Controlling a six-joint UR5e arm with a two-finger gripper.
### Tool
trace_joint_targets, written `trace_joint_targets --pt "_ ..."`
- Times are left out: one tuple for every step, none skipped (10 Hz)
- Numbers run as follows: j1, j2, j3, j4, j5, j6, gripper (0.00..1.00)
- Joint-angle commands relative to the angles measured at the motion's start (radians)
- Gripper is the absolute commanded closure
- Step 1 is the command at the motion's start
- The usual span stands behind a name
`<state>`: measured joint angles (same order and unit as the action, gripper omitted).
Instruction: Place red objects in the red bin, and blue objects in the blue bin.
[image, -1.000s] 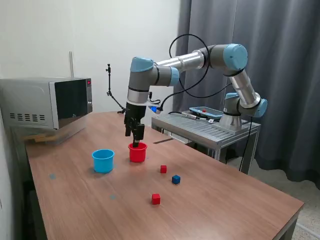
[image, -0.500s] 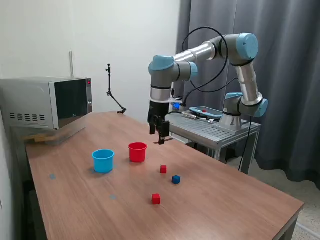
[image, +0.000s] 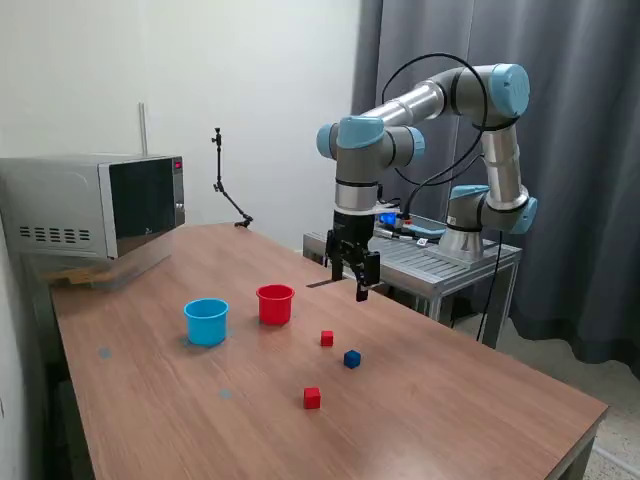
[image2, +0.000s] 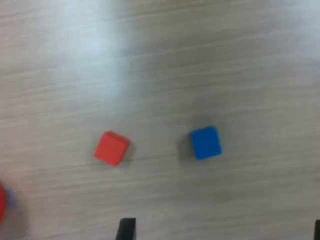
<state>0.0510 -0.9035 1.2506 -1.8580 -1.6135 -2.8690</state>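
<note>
The wooden tabletop (image: 420, 400) fills the lower half of the exterior view, running from the lower left up to the centre. The arm (image: 440, 100) arches across the upper right of that frame, its wrist pointing straight down near the middle. A microwave (image: 95, 205) stands at the left edge on the tabletop, and a grey metal cart (image: 420, 255) sits at centre right behind the tabletop.

The blue bin (image: 206, 321) and the red bin (image: 275, 304) stand upright left of centre, near each other but not touching, the red one toward the right. The end effector (image: 352, 275) hangs above the tabletop to the right of the red bin, clear of everything; its fingers hold nothing, and two dark fingertips at the bottom edge of the wrist view stand well apart (so it is spread).

Three cubes lie in the lower centre of the exterior view: a red cube (image: 327, 338) (image2: 111, 148), a blue cube (image: 352, 358) (image2: 205, 143) just to its lower right, and a second red cube (image: 312, 398) lower still, apart from the pair. In the wrist view the first red cube sits left of centre and the blue cube right of centre, not touching.
</note>
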Motion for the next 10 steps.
trace_joint_targets --pt "0.026 0.0 0.059 -0.004 0.007 0.0 0.0" --pt "0.032 0.003 0.096 -0.019 0.009 0.0 0.0" --pt "0.038 0.005 0.128 -0.051 0.027 0.0 0.0" --pt "0.038 0.006 0.148 -0.081 0.046 -0.001 0.0" --pt "0.038 0.011 0.15 -0.088 0.047 -0.01 0.0" --pt "0.038 0.014 0.148 -0.104 0.047 -0.015 0.0" --pt "0.038 0.023 0.148 -0.116 0.047 -0.027 0.0" --pt "0.039 0.038 0.148 -0.118 0.047 -0.045 0.0" --pt "0.039 0.049 0.15 -0.127 0.047 -0.067 0.0" --pt "0.039 0.058 0.15 -0.144 0.049 -0.097 0.0"
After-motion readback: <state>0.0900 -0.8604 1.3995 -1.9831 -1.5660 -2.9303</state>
